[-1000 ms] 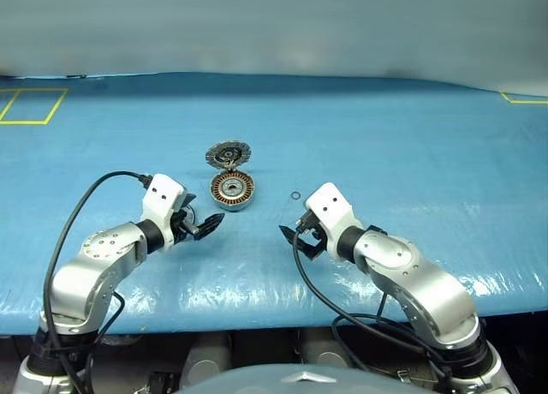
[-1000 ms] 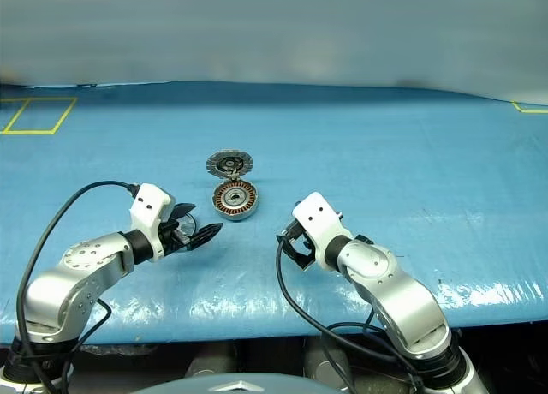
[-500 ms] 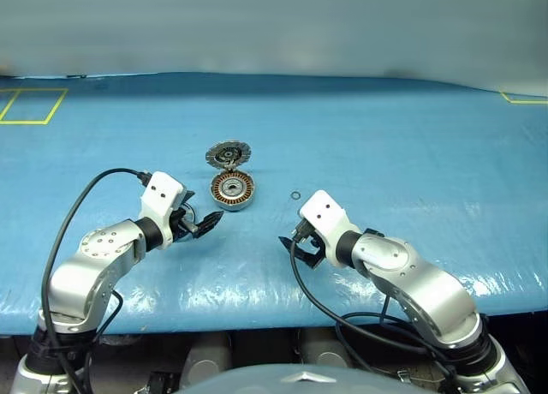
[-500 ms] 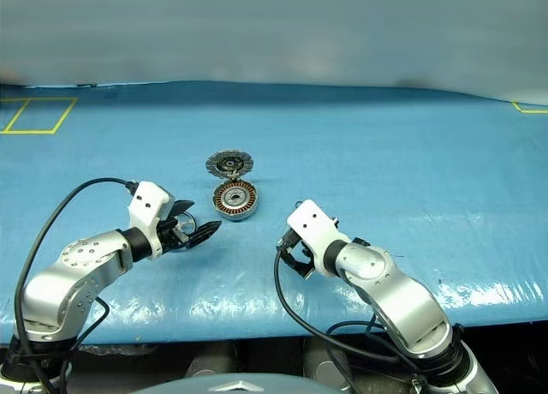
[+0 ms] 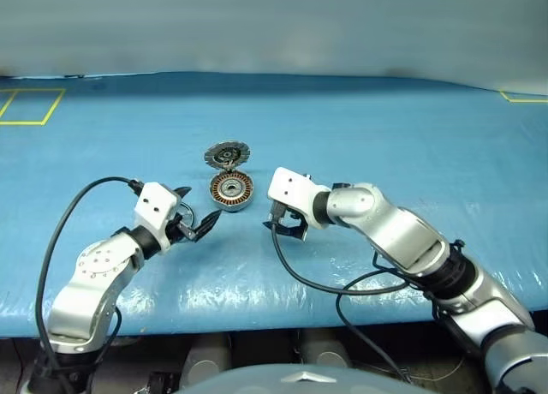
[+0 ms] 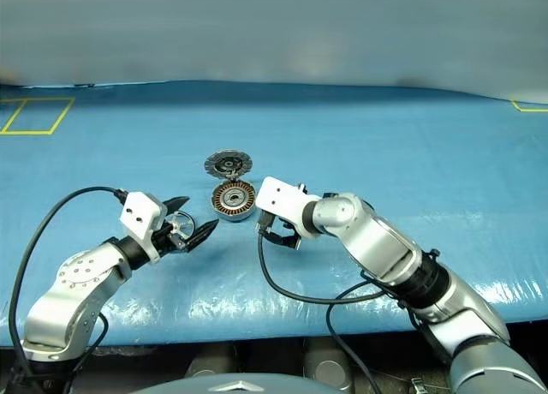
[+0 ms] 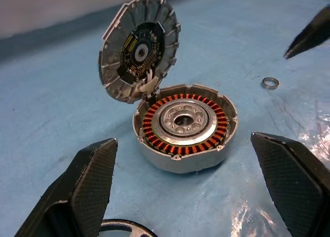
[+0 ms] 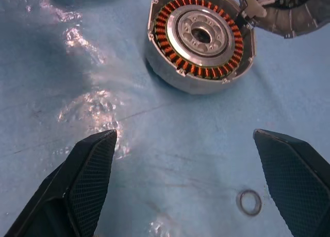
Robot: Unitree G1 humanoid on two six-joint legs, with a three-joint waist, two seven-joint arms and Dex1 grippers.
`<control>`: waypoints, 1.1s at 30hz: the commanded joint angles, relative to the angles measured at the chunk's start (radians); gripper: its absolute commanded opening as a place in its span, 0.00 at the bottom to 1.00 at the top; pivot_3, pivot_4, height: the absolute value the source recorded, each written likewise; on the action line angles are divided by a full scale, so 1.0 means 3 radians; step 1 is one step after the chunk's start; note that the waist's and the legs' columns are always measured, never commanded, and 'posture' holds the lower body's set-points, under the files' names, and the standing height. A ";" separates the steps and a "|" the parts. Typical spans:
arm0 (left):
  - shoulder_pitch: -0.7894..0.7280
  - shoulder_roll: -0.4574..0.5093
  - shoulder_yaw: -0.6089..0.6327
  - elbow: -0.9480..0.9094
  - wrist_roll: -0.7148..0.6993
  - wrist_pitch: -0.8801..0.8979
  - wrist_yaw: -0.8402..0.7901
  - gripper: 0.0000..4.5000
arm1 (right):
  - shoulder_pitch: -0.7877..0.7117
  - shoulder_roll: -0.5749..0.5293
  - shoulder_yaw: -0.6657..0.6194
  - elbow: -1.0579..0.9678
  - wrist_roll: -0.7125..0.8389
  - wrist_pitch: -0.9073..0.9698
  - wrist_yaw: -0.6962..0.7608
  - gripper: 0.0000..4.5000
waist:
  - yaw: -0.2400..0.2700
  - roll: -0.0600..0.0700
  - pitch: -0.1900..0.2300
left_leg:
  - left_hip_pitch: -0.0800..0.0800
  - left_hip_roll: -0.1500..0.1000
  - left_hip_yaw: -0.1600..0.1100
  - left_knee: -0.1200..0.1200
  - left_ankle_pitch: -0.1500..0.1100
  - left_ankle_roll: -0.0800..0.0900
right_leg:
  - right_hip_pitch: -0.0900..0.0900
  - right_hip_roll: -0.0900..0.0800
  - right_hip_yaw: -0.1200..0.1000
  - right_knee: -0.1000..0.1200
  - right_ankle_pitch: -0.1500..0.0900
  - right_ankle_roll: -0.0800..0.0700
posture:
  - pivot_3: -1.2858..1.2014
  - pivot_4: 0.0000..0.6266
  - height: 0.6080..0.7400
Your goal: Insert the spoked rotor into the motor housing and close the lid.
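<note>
From the head view, my right gripper (image 5: 282, 225) has swung in toward the motor housing (image 5: 232, 191) and now sits just beside it, jaws apart and empty. My left gripper (image 5: 199, 223) has barely moved, jaws wide. In the left wrist view, the lid (image 7: 138, 47) stands tilted open behind the housing, no spoked rotor seated. The right wrist view shows a small ring (image 8: 249, 202) between my fingers.

the lid (image 5: 228, 155) stands tilted just behind the motor housing (image 5: 232, 192); a small ring (image 8: 249, 202) lies to its right.
</note>
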 commanded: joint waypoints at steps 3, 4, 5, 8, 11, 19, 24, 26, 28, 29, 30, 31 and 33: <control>0.0216 0.0163 0.0077 -0.0173 -0.0028 -0.0063 -0.0172 1.00 | -0.0359 0.0195 0.0173 0.0360 -0.0156 -0.0321 0.0317 0.99 | 0.0006 0.0001 0.0001 | -0.0002 0.0000 -0.0002 0.0000 0.0000 0.0001 | -0.0001 0.0000 -0.0002 0.0000 -0.0002 0.0001 | 0.52 0.24 1.00; 0.0280 0.0215 0.0087 -0.0198 -0.0038 -0.0021 -0.0204 1.00 | -0.0419 0.0244 0.0237 0.0467 -0.0198 -0.0384 0.0376 0.99 | 0.0005 0.0001 0.0001 | -0.0003 0.0000 -0.0002 0.0000 0.0000 0.0001 | -0.0001 -0.0001 -0.0002 0.0000 -0.0001 0.0001 | 0.52 0.24 1.00; 0.0340 0.0256 0.0096 -0.0222 -0.0033 0.0005 -0.0223 1.00 | -0.0469 0.0286 0.0298 0.0563 -0.0247 -0.0447 0.0425 0.99 | 0.0000 0.0001 0.0001 | -0.0002 0.0000 -0.0002 0.0000 0.0000 0.0001 | -0.0001 -0.0001 -0.0002 0.0000 -0.0002 0.0001 | 0.52 0.24 1.00; 0.0457 0.0281 0.0157 -0.0301 -0.0058 0.0058 -0.0202 1.00 | -0.0552 0.0397 0.0410 0.0773 -0.0361 -0.0588 0.0548 0.99 | -0.0001 0.0002 0.0001 | -0.0002 0.0001 -0.0002 0.0000 0.0000 0.0001 | -0.0002 -0.0001 -0.0004 0.0001 -0.0002 0.0000 | 0.52 0.24 1.00; 0.0548 0.0234 0.0228 -0.0413 -0.0095 0.0073 -0.0138 1.00 | -0.0619 0.0524 0.0479 0.0988 -0.0449 -0.0700 0.0666 0.99 | -0.0001 0.0003 0.0002 | -0.0002 0.0002 -0.0002 0.0000 0.0000 0.0001 | -0.0002 -0.0001 -0.0004 0.0002 -0.0002 -0.0001 | 0.52 0.24 1.00; 0.0681 0.0118 0.0345 -0.0545 -0.0100 0.0035 -0.0040 1.00 | -0.0829 0.0892 0.0425 0.1593 -0.0688 -0.1043 0.0737 0.99 | -0.0009 0.0003 0.0002 | 0.0000 0.0002 -0.0002 0.0001 0.0000 0.0000 | -0.0002 -0.0001 -0.0006 0.0004 0.0002 -0.0007 | 0.52 0.24 1.00; 0.0702 0.0073 0.0350 -0.0565 -0.0079 0.0025 -0.0008 1.00 | -0.0882 0.1062 0.0361 0.1926 -0.0803 -0.1227 0.0727 0.99 | -0.0012 0.0004 0.0002 | -0.0001 0.0001 -0.0002 0.0000 0.0000 0.0000 | -0.0002 -0.0001 -0.0006 0.0003 0.0003 -0.0008 | 0.52 0.24 1.00; 0.0706 0.0054 0.0342 -0.0567 -0.0071 0.0013 0.0001 1.00 | -0.0892 0.1121 0.0347 0.2053 -0.0850 -0.1300 0.0724 0.99 | -0.0010 0.0004 0.0003 | 0.0000 0.0001 -0.0002 0.0000 0.0000 0.0000 | -0.0002 -0.0001 -0.0006 0.0003 0.0003 -0.0008 | 0.52 0.24 1.00; 0.0709 0.0041 0.0335 -0.0568 -0.0067 0.0006 0.0011 1.00 | -0.0896 0.1174 0.0328 0.2165 -0.0891 -0.1356 0.0728 0.99 | -0.0013 0.0004 0.0003 | 0.0000 0.0001 -0.0002 0.0000 0.0000 0.0000 | -0.0002 -0.0001 -0.0006 0.0004 0.0003 -0.0008 | 0.52 0.24 1.00; 0.0709 0.0037 0.0331 -0.0568 -0.0065 0.0004 0.0015 1.00 | -0.0896 0.1196 0.0321 0.2217 -0.0912 -0.1382 0.0733 0.99 | -0.0013 0.0004 0.0003 | 0.0000 0.0001 -0.0002 0.0000 0.0000 0.0000 | -0.0002 -0.0001 -0.0006 0.0004 0.0003 -0.0008 | 0.52 0.24 1.00; 0.0708 0.0030 0.0330 -0.0569 -0.0062 0.0002 0.0019 1.00 | -0.0894 0.1213 0.0318 0.2263 -0.0933 -0.1400 0.0745 0.99 | -0.0015 0.0004 0.0003 | 0.0000 0.0001 -0.0002 0.0000 0.0000 0.0000 | -0.0002 -0.0001 -0.0006 0.0004 0.0003 -0.0008 | 0.52 0.24 1.00; 0.0707 0.0021 0.0331 -0.0569 -0.0059 -0.0002 0.0023 1.00 | -0.0889 0.1227 0.0316 0.2303 -0.0948 -0.1414 0.0761 0.99 | -0.0015 0.0004 0.0003 | 0.0000 0.0001 -0.0002 0.0000 0.0000 0.0000 | -0.0002 -0.0001 -0.0006 0.0004 0.0003 -0.0008 | 0.52 0.24 1.00; 0.0707 0.0008 0.0329 -0.0570 -0.0051 -0.0008 0.0028 1.00 | -0.0872 0.1240 0.0314 0.2351 -0.0972 -0.1444 0.0806 0.99 | -0.0016 0.0005 0.0003 | 0.0000 0.0002 -0.0002 -0.0001 0.0000 0.0000 | -0.0002 -0.0001 -0.0006 0.0004 0.0003 -0.0008 | 0.52 0.24 1.00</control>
